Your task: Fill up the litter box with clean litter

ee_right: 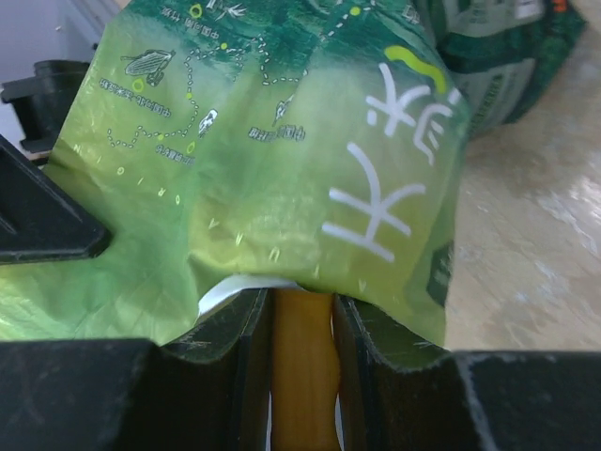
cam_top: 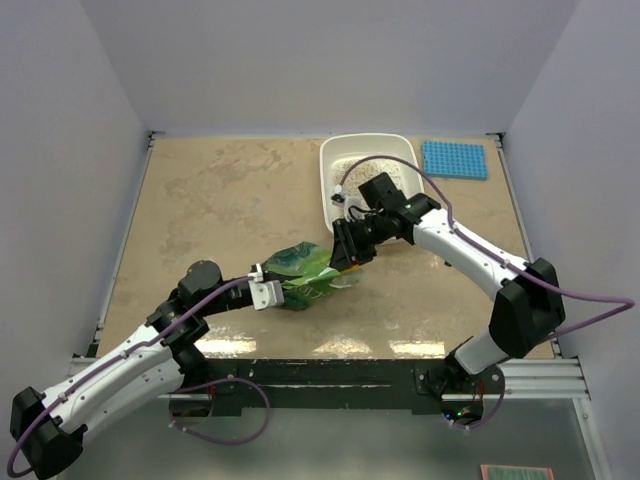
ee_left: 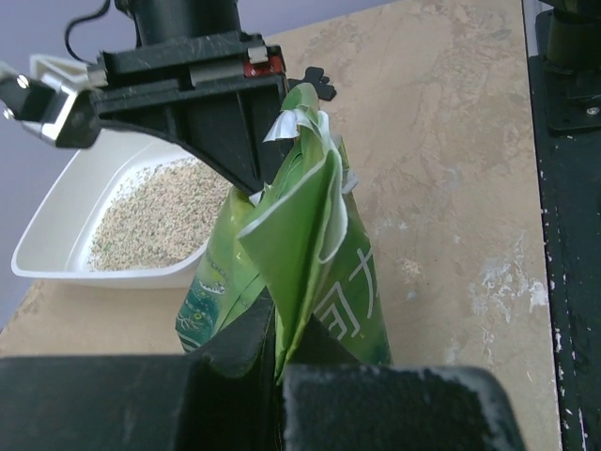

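Note:
The white litter box sits at the back of the table, right of centre, with clean litter covering part of its floor. It shows again in the left wrist view as the litter box holding speckled litter. A crinkly green bag lies in front of it. My left gripper is shut on the bag's folded edge. My right gripper is shut on an orange scoop handle, whose far end is hidden inside the bag.
A small blue studded mat lies to the right of the litter box at the back. Walls enclose the table on the left, back and right. The right arm stretches across the front right of the box.

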Tool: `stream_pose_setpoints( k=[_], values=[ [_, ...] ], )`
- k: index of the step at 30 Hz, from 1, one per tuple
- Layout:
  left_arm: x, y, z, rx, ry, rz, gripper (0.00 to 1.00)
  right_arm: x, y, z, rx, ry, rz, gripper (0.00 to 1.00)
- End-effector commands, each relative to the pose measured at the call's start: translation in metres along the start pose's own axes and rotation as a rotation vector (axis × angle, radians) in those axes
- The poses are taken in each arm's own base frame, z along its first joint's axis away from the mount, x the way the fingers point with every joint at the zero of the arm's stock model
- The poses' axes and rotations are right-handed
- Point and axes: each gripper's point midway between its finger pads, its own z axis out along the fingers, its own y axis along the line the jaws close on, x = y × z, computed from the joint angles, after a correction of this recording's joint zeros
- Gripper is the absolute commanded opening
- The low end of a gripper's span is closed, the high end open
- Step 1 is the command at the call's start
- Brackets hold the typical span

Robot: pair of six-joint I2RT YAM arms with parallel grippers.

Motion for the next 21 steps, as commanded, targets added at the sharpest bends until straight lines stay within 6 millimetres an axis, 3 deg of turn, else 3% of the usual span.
stream_pose_setpoints(
  k=[1, 5, 8, 11, 15, 21],
  values=[
    [-0.033, -0.002, 0.002, 0.043, -0.101, 0.056, 0.00, 0.006, 0.001, 0.037, -0.173, 0.050, -0.066, 0.00],
    [-0.033, -0.007, 0.001, 0.064, -0.106, 0.068, 0.00, 0.013, 0.011, 0.053, -0.340, 0.050, -0.060, 0.00],
    [-0.034, -0.007, -0.002, 0.064, -0.113, 0.088, 0.00, 0.031, 0.006, 0.066, -0.427, 0.084, -0.051, 0.00],
    [-0.035, -0.009, -0.003, 0.071, -0.118, 0.098, 0.00, 0.036, 0.009, 0.066, -0.475, 0.060, -0.053, 0.00],
    [-0.034, -0.012, -0.002, 0.092, -0.116, 0.098, 0.00, 0.020, 0.030, 0.044, -0.559, -0.075, -0.056, 0.00],
    [-0.029, -0.012, -0.002, 0.093, -0.096, 0.104, 0.00, 0.027, 0.054, 0.013, -0.697, -0.224, -0.034, 0.00]
  ],
)
